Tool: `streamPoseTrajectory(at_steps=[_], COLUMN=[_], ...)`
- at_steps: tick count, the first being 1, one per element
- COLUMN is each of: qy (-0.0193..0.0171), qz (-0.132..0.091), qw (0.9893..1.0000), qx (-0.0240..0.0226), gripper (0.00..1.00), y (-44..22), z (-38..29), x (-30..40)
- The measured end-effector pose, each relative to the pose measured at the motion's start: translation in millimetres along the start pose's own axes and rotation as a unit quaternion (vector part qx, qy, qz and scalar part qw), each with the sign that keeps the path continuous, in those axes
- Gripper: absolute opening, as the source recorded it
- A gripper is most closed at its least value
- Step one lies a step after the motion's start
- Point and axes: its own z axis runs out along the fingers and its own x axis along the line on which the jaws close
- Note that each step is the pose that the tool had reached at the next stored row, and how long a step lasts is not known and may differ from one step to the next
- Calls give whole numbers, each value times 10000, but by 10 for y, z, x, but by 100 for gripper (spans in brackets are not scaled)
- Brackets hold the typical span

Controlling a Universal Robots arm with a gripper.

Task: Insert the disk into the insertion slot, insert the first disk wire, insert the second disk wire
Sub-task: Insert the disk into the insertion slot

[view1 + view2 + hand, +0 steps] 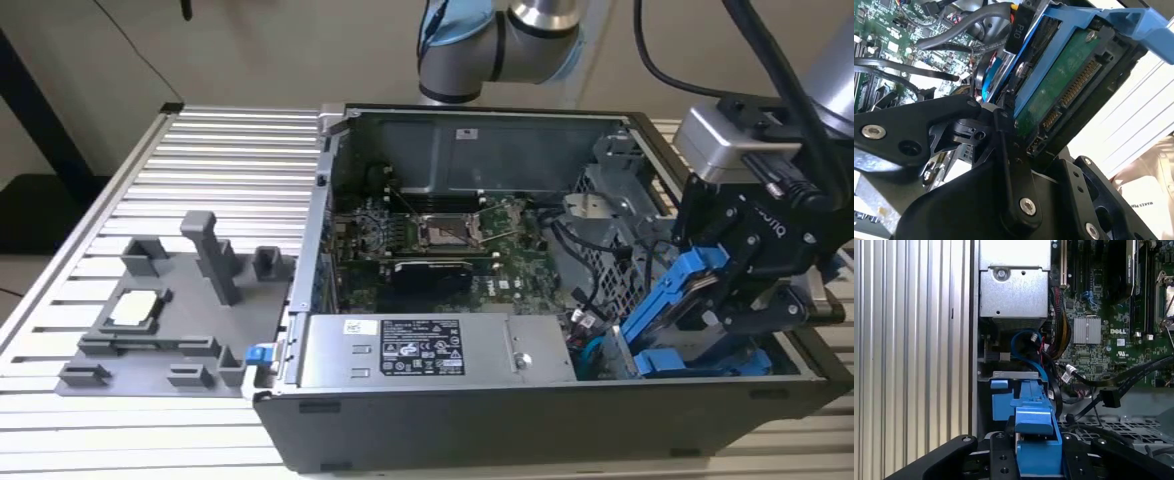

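Observation:
My gripper (731,298) is shut on the disk (683,296), a drive in a bright blue carrier. It holds the disk steeply tilted over the open computer case's corner at the exterior view's right. In the second wrist view the disk's green circuit board (1064,85) and connector pins face the camera, with a black finger (1004,135) against its edge. In the first wrist view the blue carrier (1036,437) sits between my fingers and points at the blue-lined insertion slot (1003,400) below it. A black wire with a connector (1110,398) and a blue wire (1026,339) lie loose beside the slot.
The grey labelled power-supply box (427,350) sits along the case's front wall, next to the slot. The motherboard (441,240) fills the case's floor. A grey fixture plate (174,310) with posts rests on the slatted aluminium table (227,150) at the exterior view's left.

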Motion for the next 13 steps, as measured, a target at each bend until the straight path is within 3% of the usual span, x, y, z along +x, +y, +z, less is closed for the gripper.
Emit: streamPoseTrajectory(at_steps=[7, 10, 11, 13], qy=[-8, -12, -13, -14], qz=[-1, -1, -2, -2], qw=[10000, 10000, 10000, 10000], qx=[-1, 0, 0, 0], gripper=[33, 40, 47, 47], y=[0, 0, 0, 0], z=[0, 0, 0, 0], x=[0, 0, 0, 0])
